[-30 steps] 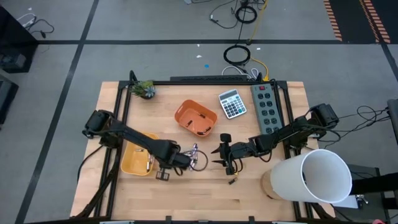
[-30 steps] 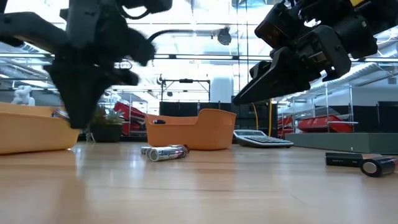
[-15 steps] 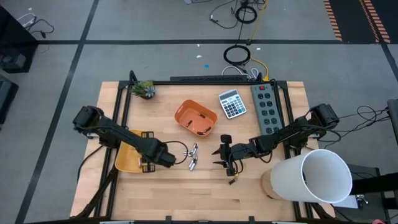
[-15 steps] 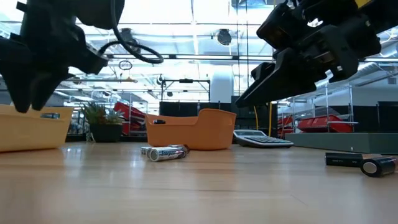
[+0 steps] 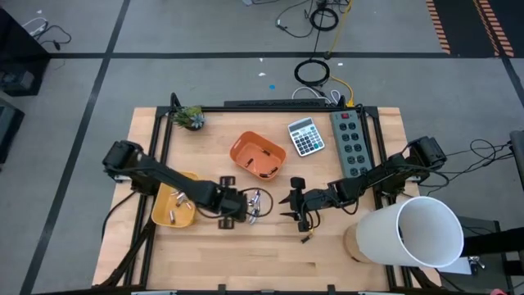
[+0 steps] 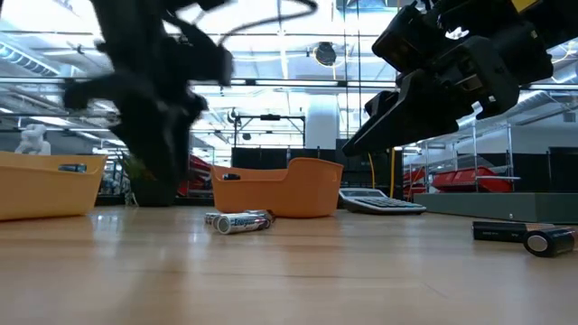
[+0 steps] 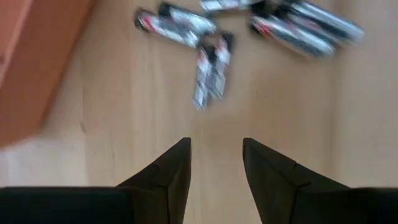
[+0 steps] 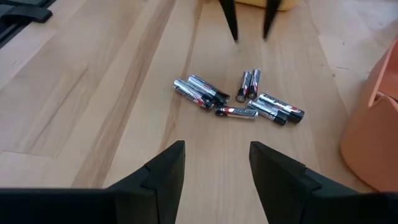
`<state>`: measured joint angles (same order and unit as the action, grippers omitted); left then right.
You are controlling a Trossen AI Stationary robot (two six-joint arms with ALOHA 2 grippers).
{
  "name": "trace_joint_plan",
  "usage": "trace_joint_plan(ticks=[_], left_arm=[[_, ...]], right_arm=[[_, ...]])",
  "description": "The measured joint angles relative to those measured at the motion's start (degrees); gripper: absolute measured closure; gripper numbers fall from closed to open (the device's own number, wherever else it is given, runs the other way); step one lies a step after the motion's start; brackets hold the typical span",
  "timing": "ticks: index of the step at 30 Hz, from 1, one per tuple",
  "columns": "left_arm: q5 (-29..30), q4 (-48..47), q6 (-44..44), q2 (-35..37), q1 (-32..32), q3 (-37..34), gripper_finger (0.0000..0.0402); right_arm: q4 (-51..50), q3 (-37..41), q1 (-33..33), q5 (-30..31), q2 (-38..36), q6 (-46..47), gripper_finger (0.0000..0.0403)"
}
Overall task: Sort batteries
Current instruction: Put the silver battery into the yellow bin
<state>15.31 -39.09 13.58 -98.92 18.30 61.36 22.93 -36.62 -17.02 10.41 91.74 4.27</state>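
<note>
Batteries (image 5: 255, 201) lay just ahead of left gripper (image 5: 236, 206), nearer than right gripper (image 5: 288, 204); nearest pair pointed lengthwise at it. Both grippers empty w/ fingers apart.

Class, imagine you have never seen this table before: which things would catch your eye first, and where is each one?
First, the loose pile of batteries lying on the bare wood at the table's middle, with the left gripper and right gripper facing it from either side, both open and empty. Next come the two tubs: an orange tub behind the pile and a yellow tub to its left, already holding a few batteries.
</note>
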Motion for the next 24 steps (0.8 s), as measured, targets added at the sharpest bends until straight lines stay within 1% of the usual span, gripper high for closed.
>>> trace_joint_plan(ticks=[6, 13, 16, 20, 24], left_arm=[[1.1, 6.1, -3.4, -4.4, -3.6, 0.0, 0.0247], [1.2, 8.2, -8.1, -5.4, -5.9, 0.0, 0.0246], [1.0, 8.8, -8.8, -5.4, -6.7, 0.0, 0.0246], [-1.4, 9.2, -10.5, -5.4, -7.4, 0.0, 0.0246], [-5.9, 9.2, -15.2, -5.4, -7.4, 0.0, 0.0246]], right_arm=[[0.0, 0.0, -0.6, 0.0, 0.0, -0.3, 0.0232], [-0.1, 0.0, -0.6, 0.0, 0.0, -0.4, 0.0232], [-0.1, 0.0, -0.6, 0.0, 0.0, -0.6, 0.0232], [-0.1, 0.0, -0.6, 0.0, 0.0, -0.9, 0.0232], [-0.1, 0.0, -0.6, 0.0, 0.0, -0.9, 0.0232]])
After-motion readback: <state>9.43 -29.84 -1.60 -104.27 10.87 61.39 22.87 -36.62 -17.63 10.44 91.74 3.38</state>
